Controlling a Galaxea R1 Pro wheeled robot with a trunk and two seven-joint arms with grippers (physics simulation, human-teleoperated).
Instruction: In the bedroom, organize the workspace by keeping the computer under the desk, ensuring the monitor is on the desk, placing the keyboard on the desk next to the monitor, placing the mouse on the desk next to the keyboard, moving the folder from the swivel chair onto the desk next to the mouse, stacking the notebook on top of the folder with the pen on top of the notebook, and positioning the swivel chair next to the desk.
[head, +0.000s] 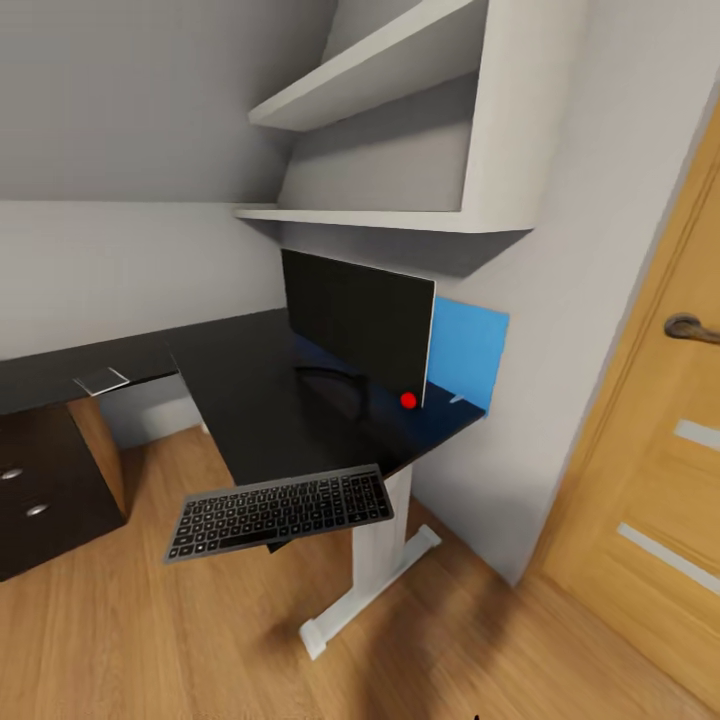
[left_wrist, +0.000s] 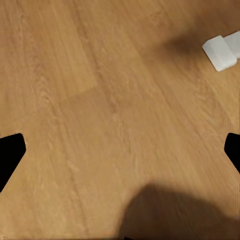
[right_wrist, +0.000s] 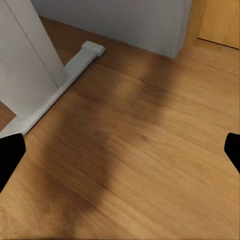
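The black monitor (head: 357, 325) stands upright on the glossy black desk (head: 250, 390), its red light at the lower right corner. The keyboard (head: 280, 512) sticks out past the desk's front edge over the floor, slightly tilted; I cannot tell how much of it rests on the desktop. A small flat grey item (head: 101, 380) lies on the desk's left wing. My left gripper (left_wrist: 120, 155) hangs open above bare wood floor, with a black fingertip (left_wrist: 10, 155) at each side of the left wrist view. My right gripper (right_wrist: 120, 155) is also open, over the floor near the desk's white foot (right_wrist: 55, 85).
A blue wall panel (head: 465, 350) sits behind the monitor. Pale shelves (head: 400, 130) hang above the desk. The black drawer unit (head: 40, 490) stands at the left, the desk's white leg (head: 375, 560) in the middle and a light wood door (head: 650, 450) at the right.
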